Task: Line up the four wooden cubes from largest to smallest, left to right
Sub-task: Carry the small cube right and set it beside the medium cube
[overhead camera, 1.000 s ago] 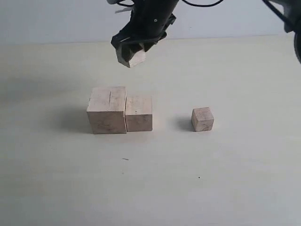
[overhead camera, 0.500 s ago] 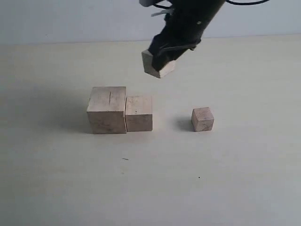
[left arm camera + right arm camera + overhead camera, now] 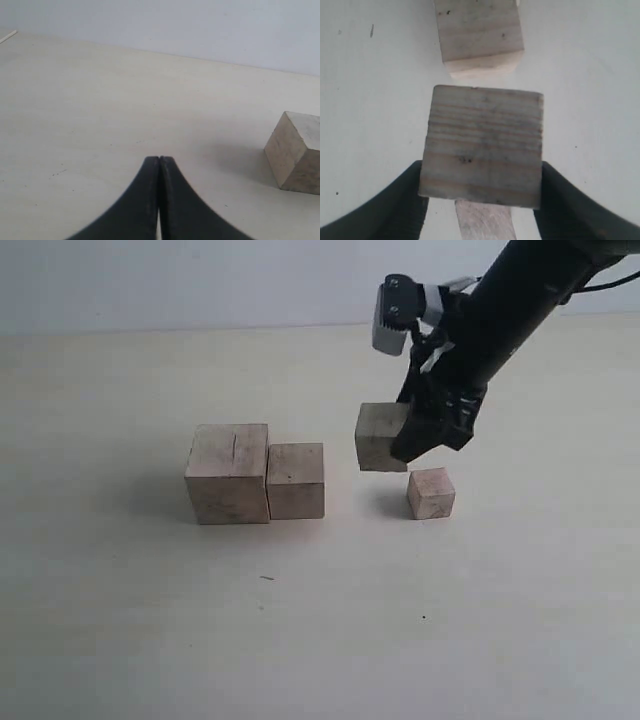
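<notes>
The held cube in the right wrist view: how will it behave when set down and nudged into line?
Probably stiff: the held cube shows solid wood grain and square edges while clamped in the right gripper. Its flat faces suggest it would slide rather than roll. Its similar height and width make tipping unlikely, though bare wood may drag on the table.

The left tool (image 3: 159, 161) hangs with its tips pressed together above the pale bench (image 3: 90, 100), a wooden cube (image 3: 296, 152) resting nearby.
</notes>
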### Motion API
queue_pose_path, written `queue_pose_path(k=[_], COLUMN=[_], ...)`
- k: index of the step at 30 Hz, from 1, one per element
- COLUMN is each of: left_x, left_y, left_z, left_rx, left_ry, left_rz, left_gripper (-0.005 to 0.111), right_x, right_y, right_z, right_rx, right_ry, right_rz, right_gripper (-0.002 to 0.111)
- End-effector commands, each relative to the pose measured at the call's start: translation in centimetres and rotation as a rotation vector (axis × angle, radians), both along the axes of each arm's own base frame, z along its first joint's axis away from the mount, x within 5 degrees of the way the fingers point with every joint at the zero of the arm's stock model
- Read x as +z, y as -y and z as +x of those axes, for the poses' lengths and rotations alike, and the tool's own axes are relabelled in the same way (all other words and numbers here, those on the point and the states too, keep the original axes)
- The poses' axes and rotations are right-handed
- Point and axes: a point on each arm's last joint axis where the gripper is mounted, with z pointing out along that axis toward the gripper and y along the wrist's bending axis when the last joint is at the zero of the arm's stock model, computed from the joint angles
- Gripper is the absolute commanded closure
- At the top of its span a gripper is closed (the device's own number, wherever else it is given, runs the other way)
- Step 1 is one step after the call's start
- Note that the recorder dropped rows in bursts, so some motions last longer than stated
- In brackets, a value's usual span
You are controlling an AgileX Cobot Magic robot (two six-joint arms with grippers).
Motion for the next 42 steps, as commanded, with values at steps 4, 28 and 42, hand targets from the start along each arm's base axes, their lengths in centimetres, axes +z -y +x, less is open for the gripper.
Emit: queue_pose_path(k=[4,28,42], left_x=[0.0,0.0,0.0], left_y=[0.0,0.0,0.0], left_z=[0.0,0.0,0.0], left_rx=[-0.005,-0.005,-0.005], left_ry=[0.010,0.010,0.010], left_rz=[-0.005,-0.005,-0.005], left_gripper=[0.107,0.107,0.107], right_x=[-3.2,-6.9,-8.4], right_y=[-0.8,-1.7,-1.9], right_z=[0.6,1.4,1.1], right_rx=[0.005,0.097,0.177], right_ry=[-0.034,-0.010,-0.038], right_rz=[0.004,0.069,0.086], right_gripper=[0.108,0.108,0.108])
